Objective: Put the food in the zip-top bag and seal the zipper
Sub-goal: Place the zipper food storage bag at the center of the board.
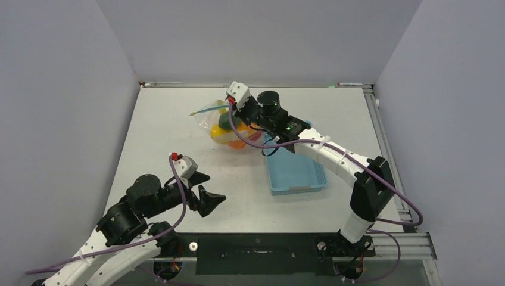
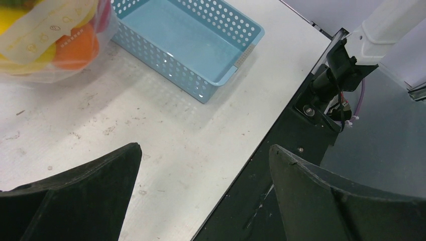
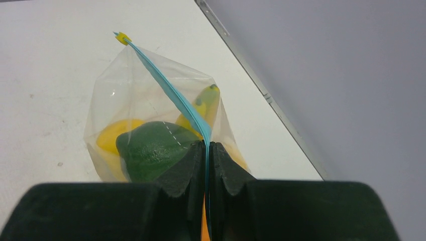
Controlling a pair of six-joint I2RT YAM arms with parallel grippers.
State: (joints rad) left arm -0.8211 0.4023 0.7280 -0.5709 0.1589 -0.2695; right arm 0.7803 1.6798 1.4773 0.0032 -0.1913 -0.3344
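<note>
The clear zip-top bag [image 1: 221,128] hangs in the air over the back middle of the table, with the food inside it. Through the plastic I see a green lime [image 3: 150,150], a yellow lemon [image 3: 113,135], a banana [image 3: 206,103] and an orange [image 2: 75,45]. My right gripper [image 3: 207,145] is shut on the teal zipper [image 3: 166,80], pinching the strip at the bag's right end; the strip runs away from the jaws to a yellow tip. My left gripper [image 1: 209,189] hangs wide open near the table's front edge, well apart from the bag, with nothing between its fingers [image 2: 100,186].
A light-blue lattice basket [image 1: 296,173] stands right of the bag, under the right arm, with nothing in it [image 2: 166,63]. The table's black front rail [image 2: 281,140] lies below the left gripper. Grey walls enclose the table.
</note>
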